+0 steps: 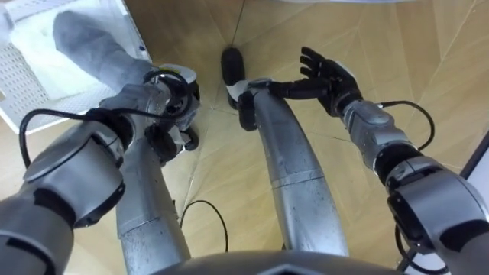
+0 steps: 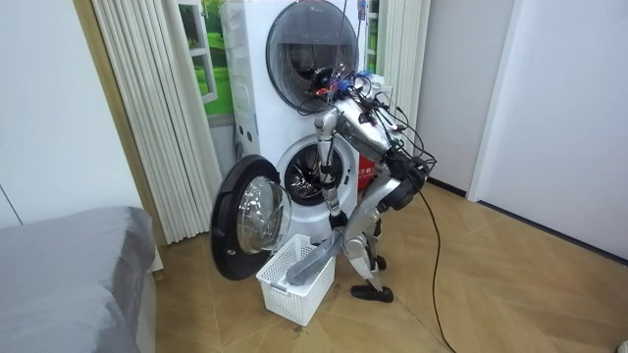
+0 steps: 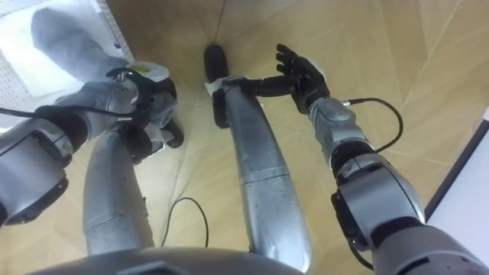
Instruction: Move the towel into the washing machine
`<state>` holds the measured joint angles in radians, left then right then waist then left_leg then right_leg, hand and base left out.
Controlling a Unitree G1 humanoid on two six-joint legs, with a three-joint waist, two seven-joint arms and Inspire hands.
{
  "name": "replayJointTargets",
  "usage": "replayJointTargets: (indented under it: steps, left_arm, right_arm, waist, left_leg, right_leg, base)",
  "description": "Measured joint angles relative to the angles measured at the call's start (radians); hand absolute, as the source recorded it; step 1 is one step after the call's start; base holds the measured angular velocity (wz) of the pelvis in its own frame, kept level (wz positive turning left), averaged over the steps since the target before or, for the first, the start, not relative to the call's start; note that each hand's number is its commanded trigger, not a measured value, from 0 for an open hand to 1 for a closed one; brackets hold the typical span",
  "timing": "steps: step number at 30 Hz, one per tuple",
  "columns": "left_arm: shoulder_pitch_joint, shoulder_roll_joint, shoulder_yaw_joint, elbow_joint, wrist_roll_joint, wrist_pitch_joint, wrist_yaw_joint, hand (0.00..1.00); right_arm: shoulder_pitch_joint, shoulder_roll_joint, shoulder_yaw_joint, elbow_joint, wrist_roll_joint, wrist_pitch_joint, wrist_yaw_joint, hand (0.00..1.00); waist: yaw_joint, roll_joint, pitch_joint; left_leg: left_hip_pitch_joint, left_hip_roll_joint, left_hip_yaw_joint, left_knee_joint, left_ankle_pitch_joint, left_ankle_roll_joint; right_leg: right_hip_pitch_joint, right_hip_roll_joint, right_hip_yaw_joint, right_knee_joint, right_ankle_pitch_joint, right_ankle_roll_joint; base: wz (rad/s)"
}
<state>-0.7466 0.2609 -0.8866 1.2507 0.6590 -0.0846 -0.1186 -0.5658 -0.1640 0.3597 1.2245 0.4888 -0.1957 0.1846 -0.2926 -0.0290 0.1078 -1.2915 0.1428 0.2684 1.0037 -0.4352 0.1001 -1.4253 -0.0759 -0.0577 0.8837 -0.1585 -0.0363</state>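
The robot stood on the wooden floor [image 1: 382,46] before the washing machine [image 2: 312,181], its right hand [image 1: 328,76] spread loose and empty above the boards. Its left hand [image 1: 170,90] met the near end of the grey towel [image 1: 92,42]; whether its fingers gripped the cloth could not be told. The towel ran lengthwise from that hand back into the white basket [image 1: 17,80], its near end raised over the rim. The basket sat below the drum opening, just beside the open round door [image 2: 245,221], swung to the room view's left. A second machine [image 2: 304,49] was stacked above. Curtains [image 2: 147,108] and a grey bed [image 2: 69,275] lay further left.
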Motion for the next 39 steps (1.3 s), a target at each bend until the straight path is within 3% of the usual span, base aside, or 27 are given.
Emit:
replayJointTargets:
  steps: [14, 18, 21, 23, 27, 32, 34, 39]
  left_arm:
    - [0.025, -0.026, 0.001, 0.003, -0.001, 0.032, -0.017, 1.0]
    - [0.051, -0.031, 0.001, -0.005, -0.001, 0.033, -0.017, 1.0]
    - [0.09, -0.04, 0.013, -0.011, -0.002, 0.031, -0.005, 1.0]
    - [0.108, -0.053, 0.032, -0.006, -0.018, 0.029, 0.008, 1.0]
    - [0.167, -0.07, 0.157, -0.002, -0.026, -0.013, 0.075, 1.0]
    - [0.199, -0.065, 0.276, -0.003, -0.09, -0.064, 0.176, 1.0]
    - [0.214, -0.061, 0.337, -0.005, -0.16, -0.091, 0.227, 1.0]
    - [0.213, -0.06, 0.458, -0.045, -0.293, -0.119, 0.33, 1.0]
  right_arm:
    - [0.021, -0.002, 0.0, 0.021, -0.056, 0.016, -0.002, 0.0]
    - [0.037, 0.009, 0.011, 0.059, -0.045, 0.025, -0.008, 0.0]
    - [0.075, 0.012, 0.013, 0.058, -0.012, 0.032, -0.024, 0.0]
    - [0.096, 0.012, 0.013, 0.065, -0.014, 0.035, -0.043, 0.0]
    - [0.138, 0.01, 0.021, 0.065, -0.02, 0.032, -0.072, 0.0]
    - [0.167, 0.001, 0.022, 0.063, -0.023, 0.026, -0.103, 0.0]
    - [0.185, 0.0, 0.02, 0.062, -0.034, 0.013, -0.107, 0.0]
    - [0.201, -0.013, 0.011, 0.058, -0.067, -0.002, -0.114, 0.0]
  waist:
    - [0.026, 0.004, -0.003]
    - [0.033, 0.004, -0.0045]
    - [0.04, 0.006, -0.0148]
    - [0.049, 0.006, -0.0162]
    - [0.081, 0.009, -0.0192]
    - [0.126, 0.016, -0.0193]
    - [0.137, 0.027, -0.0196]
    - [0.15, 0.055, -0.0224]
  left_leg:
    - [0.102, 0.002, 0.031, -0.031, 0.005, -0.004]
    - [0.187, -0.001, 0.037, -0.043, 0.006, -0.003]
    - [0.26, -0.001, 0.045, -0.074, 0.013, -0.004]
    - [0.303, 0.0, 0.047, -0.086, 0.015, -0.007]
    - [0.388, 0.007, 0.053, -0.116, 0.018, -0.014]
    - [0.454, 0.015, 0.051, -0.135, 0.021, -0.018]
    - [0.503, 0.015, 0.049, -0.153, 0.022, -0.021]
    - [0.57, -0.001, 0.042, -0.194, 0.034, -0.022]
  right_leg:
    - [0.082, -0.004, 0.004, -0.013, 0.001, -0.002]
    - [0.165, -0.01, 0.0, -0.025, 0.0, -0.002]
    - [0.236, -0.01, -0.001, -0.054, 0.006, -0.002]
    - [0.279, -0.008, -0.006, -0.067, 0.009, -0.005]
    - [0.365, -0.01, -0.034, -0.106, 0.018, -0.015]
    - [0.44, -0.011, -0.063, -0.135, 0.024, -0.021]
    - [0.495, -0.024, -0.097, -0.156, 0.025, -0.026]
    - [0.567, -0.04, -0.12, -0.185, 0.026, -0.025]
  base:
    - [-0.01]
    - [0.0]
    - [-0.03]
    - [-0.07]
    - [-0.11]
    - [-0.03]
    - [0.0]
    - [0.08]
